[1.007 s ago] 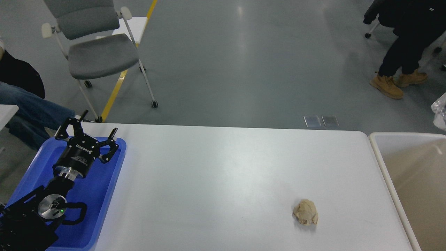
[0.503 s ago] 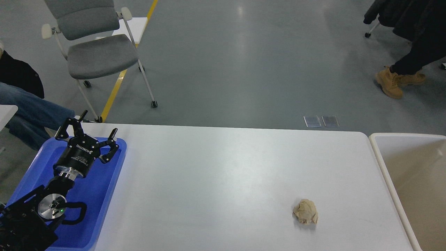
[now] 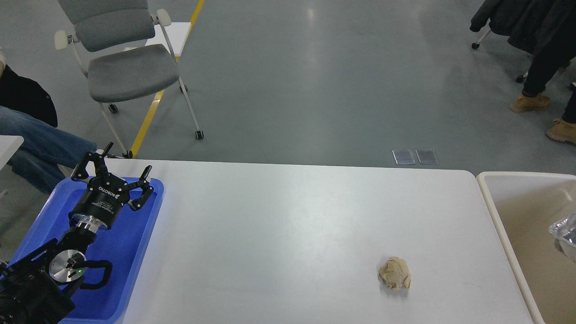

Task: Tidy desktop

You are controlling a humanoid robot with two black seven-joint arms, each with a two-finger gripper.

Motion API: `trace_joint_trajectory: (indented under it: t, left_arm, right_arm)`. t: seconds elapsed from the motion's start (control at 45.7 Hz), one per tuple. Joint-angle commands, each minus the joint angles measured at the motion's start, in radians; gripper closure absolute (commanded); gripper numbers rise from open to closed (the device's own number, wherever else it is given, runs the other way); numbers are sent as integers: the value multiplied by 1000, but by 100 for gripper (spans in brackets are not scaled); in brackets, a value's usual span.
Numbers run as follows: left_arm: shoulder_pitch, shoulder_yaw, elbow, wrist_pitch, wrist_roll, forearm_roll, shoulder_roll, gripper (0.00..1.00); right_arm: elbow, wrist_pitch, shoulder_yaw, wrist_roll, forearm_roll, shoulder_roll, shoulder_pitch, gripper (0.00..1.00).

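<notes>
Desktop (image 3: 288, 216), white and smooth: crumpled tan paper wad (image 3: 394, 273) unmoved, far right of my spread, idle left gripper (image 3: 120, 175); tidying under way.

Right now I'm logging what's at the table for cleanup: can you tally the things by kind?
Crumpled brown paper balls on the desktop: 1
Blue plastic trays: 1
Beige tubs: 1
Clear plastic bags, in the tub at the right edge: 1
Total: 4
</notes>
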Motion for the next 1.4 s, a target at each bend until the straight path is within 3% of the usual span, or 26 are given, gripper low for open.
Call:
trace_joint_trajectory:
  t: [0.0, 0.525, 0.547, 0.613, 0.744, 0.832, 1.007, 1.16, 1.247, 1.379]
  left_arm:
    - [0, 0, 0, 0, 0, 0, 0, 1]
    - [0, 0, 0, 0, 0, 0, 0, 1]
    - [0, 0, 0, 0, 0, 0, 0, 1]
    - [0, 0, 0, 0, 0, 0, 0, 1]
    - [0, 0, 0, 0, 0, 0, 0, 1]
    - [0, 0, 0, 0, 0, 0, 0, 1]
    - [-1, 0, 0, 0, 0, 0, 0, 1]
    - [-2, 0, 0, 0, 0, 0, 0, 1]
    - [-2, 2, 0, 0, 0, 0, 0, 1]
    - [-2, 0, 0, 0, 0, 0, 0, 1]
  right_arm:
    - [-10, -48, 30, -1, 1, 51, -62, 100]
    - [-9, -66, 30, -1, 1, 70, -68, 100]
    - [-9, -72, 32, -1, 2, 68, -68, 95]
    - [-9, -88, 33, -1, 2, 65, -68, 63]
    - [8, -109, 33, 0, 4, 58, -54, 32]
    - [11, -108, 55, 0, 4, 38, -19, 2]
    - [83, -99, 75, 2, 2, -90, 95, 0]
    - [331, -94, 49, 0, -10, -283, 294, 0]
    - [464, -86, -8, -1, -17, -364, 420, 0]
    - [516, -65, -152, -1, -37, -397, 630, 0]
